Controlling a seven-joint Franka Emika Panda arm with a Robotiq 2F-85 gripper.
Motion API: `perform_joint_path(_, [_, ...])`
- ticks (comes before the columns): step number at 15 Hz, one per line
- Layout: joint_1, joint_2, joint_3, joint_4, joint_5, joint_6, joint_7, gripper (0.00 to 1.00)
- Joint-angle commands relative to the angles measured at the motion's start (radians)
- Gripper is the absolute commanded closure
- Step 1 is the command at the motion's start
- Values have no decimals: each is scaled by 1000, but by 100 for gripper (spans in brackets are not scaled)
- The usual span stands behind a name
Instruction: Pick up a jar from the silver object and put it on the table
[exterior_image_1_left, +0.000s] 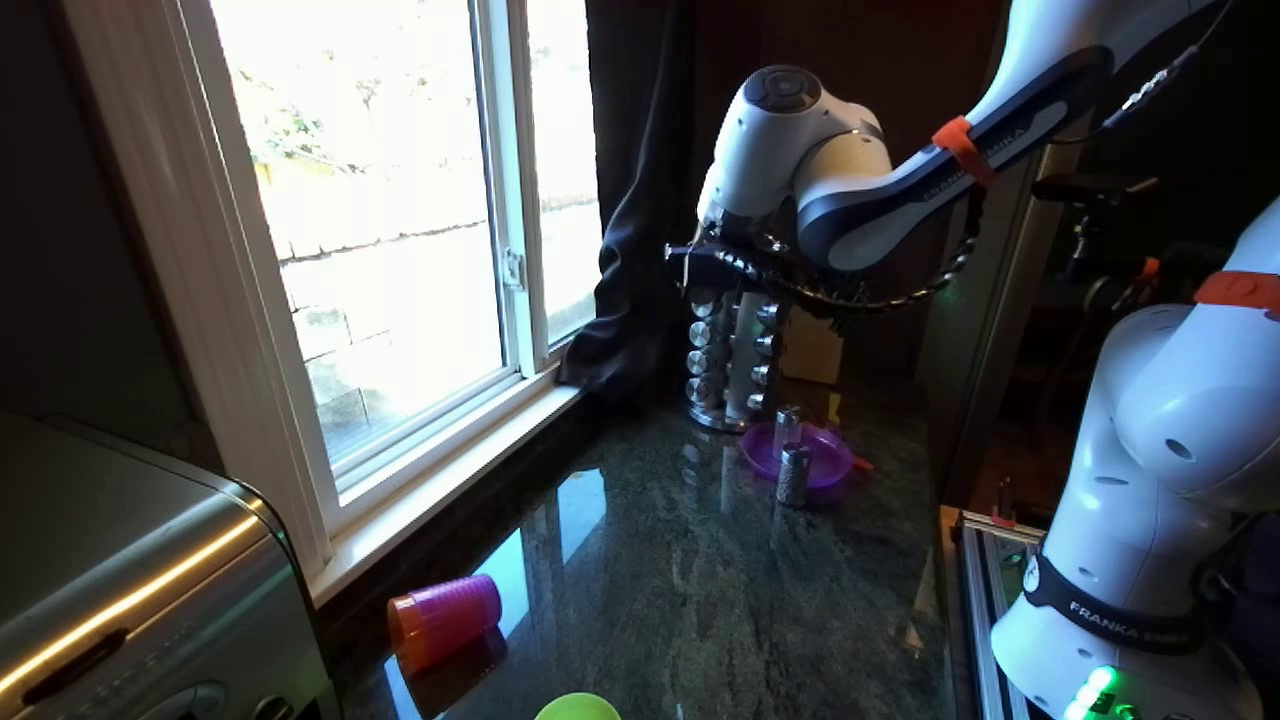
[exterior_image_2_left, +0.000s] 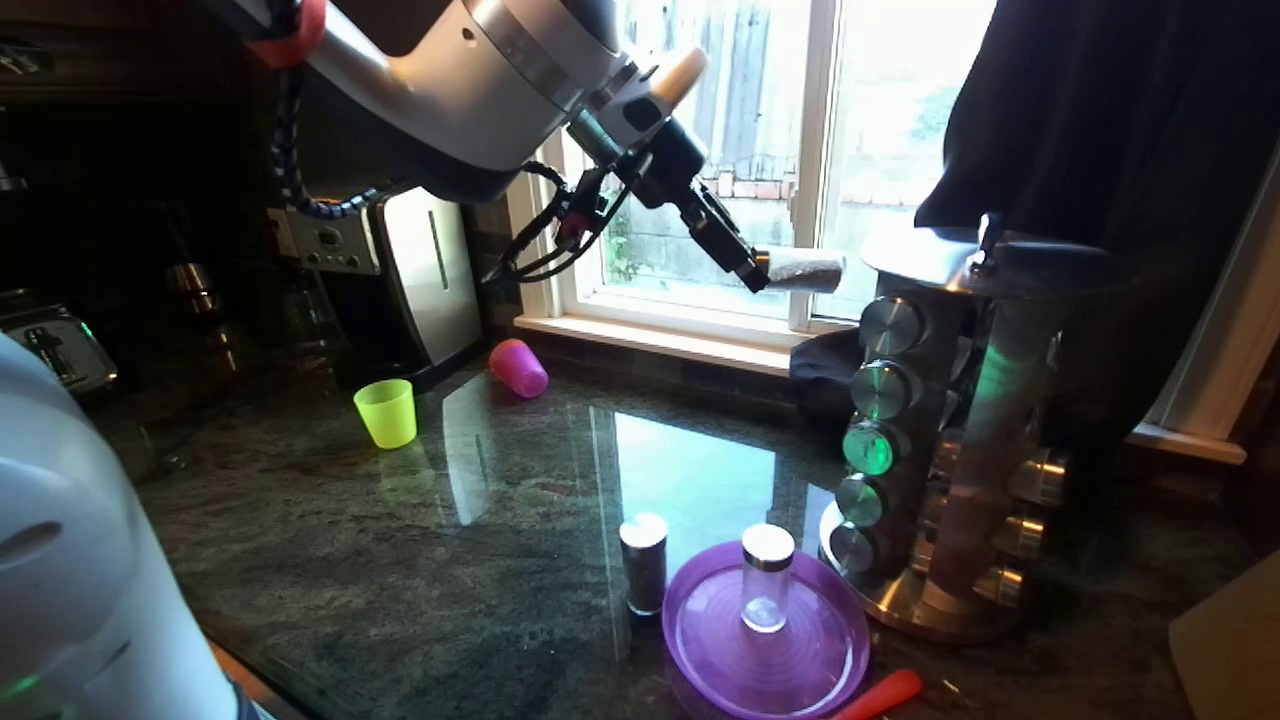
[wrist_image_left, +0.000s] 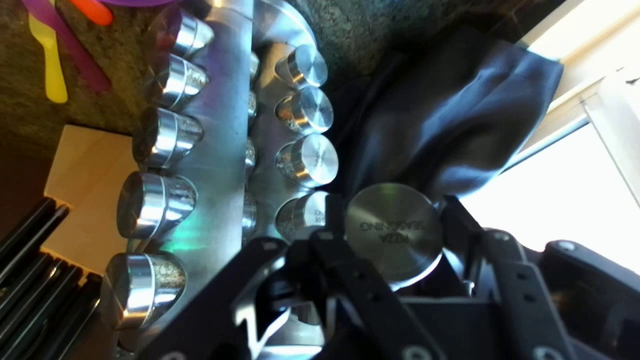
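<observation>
My gripper (exterior_image_2_left: 757, 277) is shut on the jar (exterior_image_2_left: 812, 271), a small clear glass jar with a silvery lid. The jar is held sideways in the air, clear of the silver object, a tall metal rack (exterior_image_2_left: 950, 480) of jars. In the wrist view the jar's lid (wrist_image_left: 394, 234), marked "pizza seasoning", sits between both fingers, with the rack (wrist_image_left: 220, 150) beside it. In an exterior view the rack (exterior_image_1_left: 742, 370) stands beneath the wrist, and the held jar cannot be made out. The table (exterior_image_2_left: 480, 590) is a dark glossy countertop.
A purple bowl (exterior_image_2_left: 690, 665) with an upright jar (exterior_image_2_left: 768, 580) in it stands before the rack. Another jar (exterior_image_2_left: 644, 565) stands beside the bowl. A pink cup (exterior_image_2_left: 519, 369) lies on its side near a yellow-green cup (exterior_image_2_left: 387, 414). A knife block (wrist_image_left: 90, 195), window and dark curtain are near the rack.
</observation>
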Motion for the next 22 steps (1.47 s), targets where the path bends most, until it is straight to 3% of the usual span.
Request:
perform_joint_path(1, [81,-80,-78,-48,269,12,-232,75])
perform_joint_path(2, [153,-107,-141,-53,350,-15,-304,75])
perform_joint_path(4, [225,-163,-204,-53,515,-62,-448,75])
perform_joint_path(7, [246,-238,-247,-35,767,-175,-664,75])
perform_joint_path(11, [139,-290,-223,18,1092,-391,-912,75])
perform_joint_path(14, [70,-265,-251,69,1268,-555,-1056,75])
perform_joint_path(22, [-56,-21,-287,181,1554,-937,-1227,75])
